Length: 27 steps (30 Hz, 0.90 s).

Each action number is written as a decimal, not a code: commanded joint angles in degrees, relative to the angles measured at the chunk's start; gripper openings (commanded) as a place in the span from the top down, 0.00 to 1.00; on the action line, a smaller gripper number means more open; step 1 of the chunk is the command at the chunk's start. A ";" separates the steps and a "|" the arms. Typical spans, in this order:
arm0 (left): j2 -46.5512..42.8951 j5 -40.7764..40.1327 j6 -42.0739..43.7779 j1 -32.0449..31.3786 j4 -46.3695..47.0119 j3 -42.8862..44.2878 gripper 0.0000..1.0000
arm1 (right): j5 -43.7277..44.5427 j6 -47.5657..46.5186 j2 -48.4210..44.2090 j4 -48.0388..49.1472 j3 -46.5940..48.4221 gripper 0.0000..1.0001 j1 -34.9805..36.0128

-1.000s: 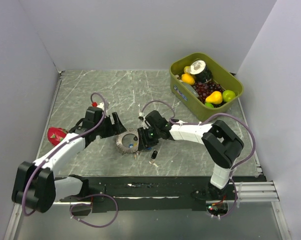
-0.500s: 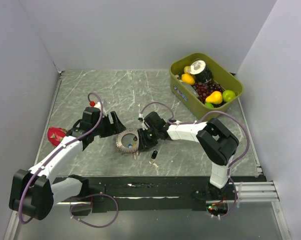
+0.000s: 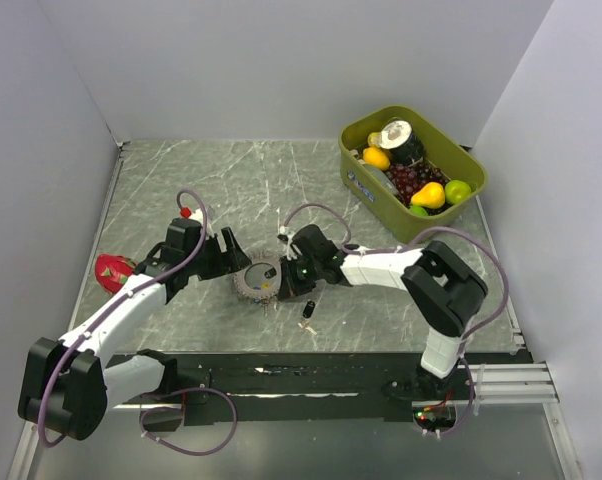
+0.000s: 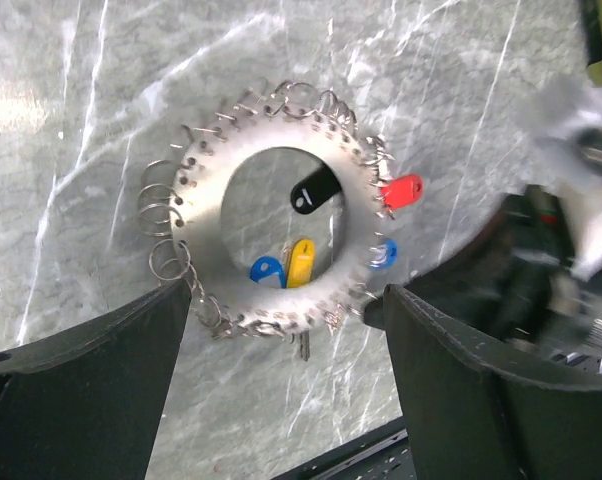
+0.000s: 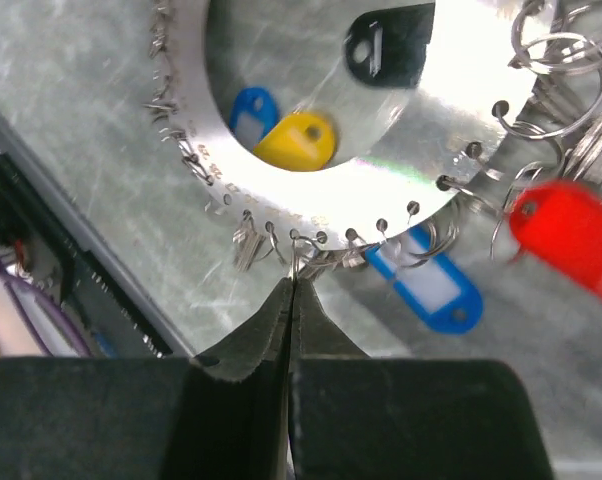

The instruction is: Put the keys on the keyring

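Note:
The keyring is a flat grey metal ring with small wire loops all round its rim, lying mid-table. Keys with red, black and blue plastic heads hang from it, and a yellow tag shows through its hole. Another black key lies loose on the table just right of it. My right gripper is shut, pinching a thin wire loop on the keyring's rim. My left gripper is open, its fingers either side of the keyring's near edge.
A green bin of fruit stands at the back right. A red object lies by the left wall. Black tape runs along the table's near edge, behind the arm bases.
My right gripper has shut on the wire loop at the keyring's rim. The left gripper has stayed about where it was, still open.

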 commanded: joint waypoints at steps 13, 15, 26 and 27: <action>0.48 1.99 -0.02 0.02 2.26 -1.04 0.15 | -2.22 -2.44 -9.25 5.86 -2.70 0.64 0.24; 0.65 1.99 0.07 0.02 2.17 -1.04 0.15 | -1.53 -2.26 -9.33 5.68 -2.79 0.64 0.32; 2.06 3.57 -0.28 0.02 3.75 -2.10 0.15 | 1.11 -2.44 -10.83 3.84 -2.61 0.57 -0.56; 2.23 3.66 -0.28 0.02 3.93 -2.19 0.15 | 1.20 -2.44 -10.74 2.01 -2.35 0.57 -0.56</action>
